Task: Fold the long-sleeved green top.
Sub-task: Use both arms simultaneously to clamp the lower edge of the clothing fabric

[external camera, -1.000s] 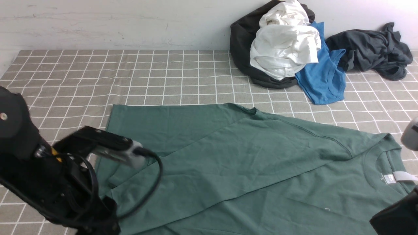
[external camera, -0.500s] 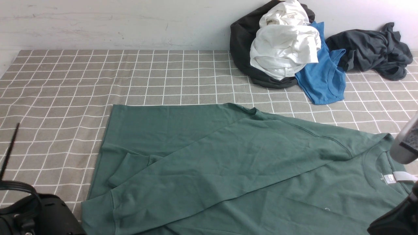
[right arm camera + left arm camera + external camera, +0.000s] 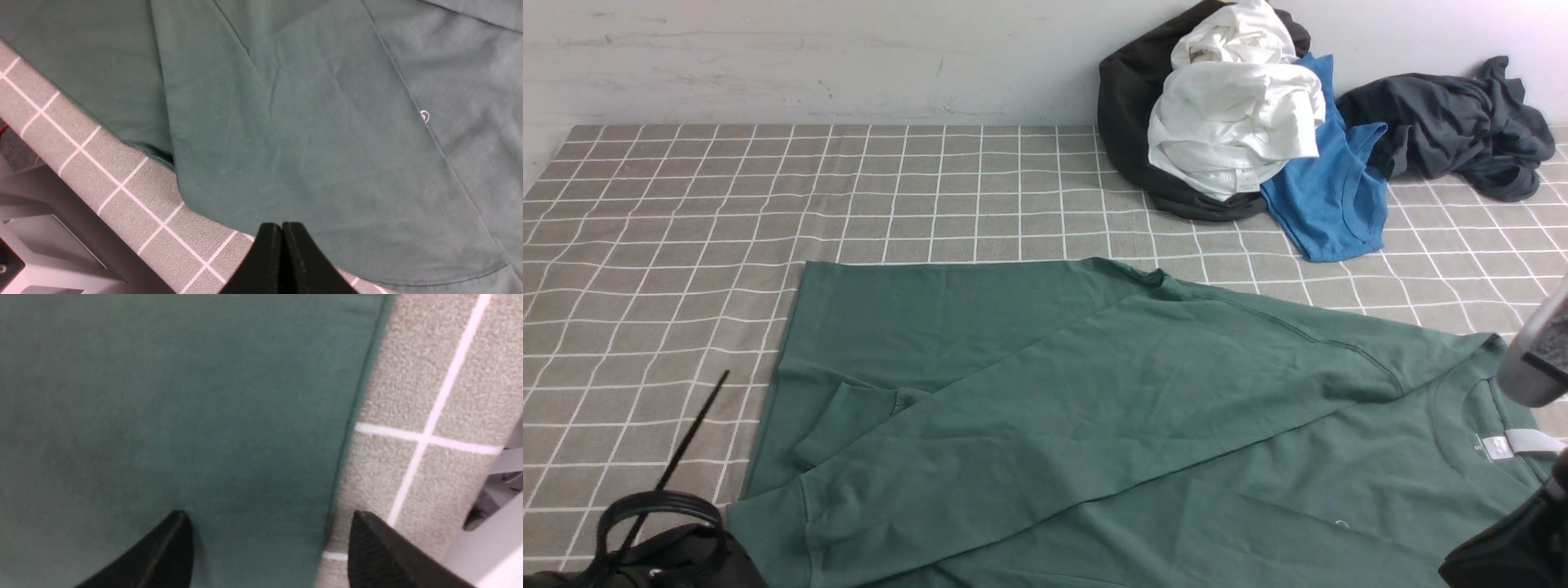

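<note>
The green long-sleeved top [image 3: 1094, 408] lies flat on the checked cloth, neck with its white label [image 3: 1515, 445] to the right. One sleeve is folded diagonally across the body, its cuff [image 3: 768, 531] at the near left. In the left wrist view my left gripper [image 3: 267, 522] is open and straddles a straight edge of the top [image 3: 184, 396], one fingertip over fabric and the other over the cloth. My right gripper [image 3: 282, 225] is shut on nothing, high above the near edge of the top [image 3: 306, 122].
At the back right lies a pile of black and white clothes [image 3: 1225, 114], with a bright blue top [image 3: 1331, 196] and a charcoal garment [image 3: 1454, 122]. Left arm cables [image 3: 658, 523] show at the near left corner. The table's front edge and grey frame [image 3: 49, 228] lie well below the right gripper.
My left arm has drawn back from over the top's left part, toward the near left corner, uncovering the folded sleeve and its cuff. My right arm has shifted slightly at the right edge.
</note>
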